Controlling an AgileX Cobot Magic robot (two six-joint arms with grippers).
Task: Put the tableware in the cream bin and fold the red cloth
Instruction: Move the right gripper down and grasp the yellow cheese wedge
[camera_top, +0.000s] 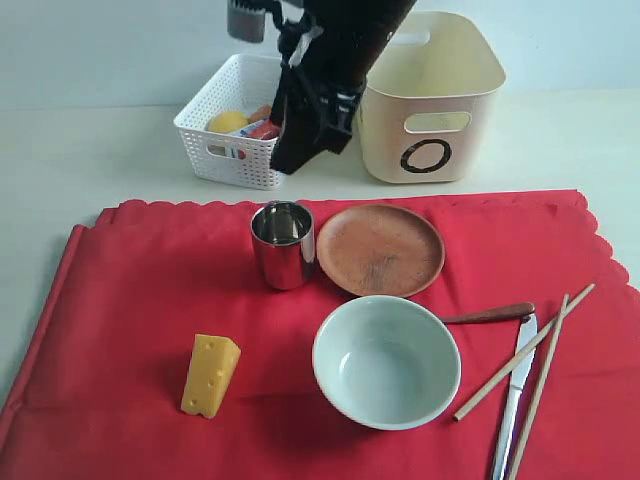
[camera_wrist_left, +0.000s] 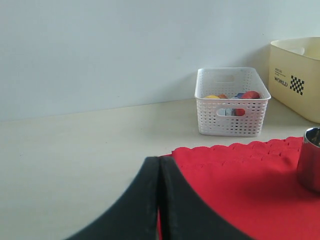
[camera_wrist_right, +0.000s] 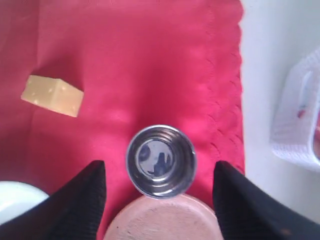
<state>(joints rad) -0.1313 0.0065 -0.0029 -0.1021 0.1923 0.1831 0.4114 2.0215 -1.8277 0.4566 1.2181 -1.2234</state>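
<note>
The right gripper (camera_wrist_right: 159, 167) holds its two black fingers (camera_wrist_right: 82, 200) wide apart. The shiny steel cup (camera_wrist_right: 160, 160) is seen from above between them, with red gaps at both sides, so nothing is gripped. The left gripper (camera_wrist_left: 159, 164) has its fingers pressed together with nothing between them, and it is well apart from the cup.

The cup stands upright on the red cloth (camera_top: 120, 300). The round wooden plate (camera_top: 380, 250) lies just beside the cup; I cannot tell if they touch. In the exterior view the pale bowl (camera_top: 386, 362) is near the cup, toward the camera, and the cheese wedge (camera_top: 210, 375) is there too, more to the left. The brown-handled spoon (camera_top: 490, 314), silver knife (camera_top: 512, 400) and chopsticks (camera_top: 530, 350) lie farther from the cup, past the bowl. Behind the cup, off the cloth, stand the white perforated basket (camera_top: 230, 140) and the cream bin (camera_top: 430, 100).
</note>
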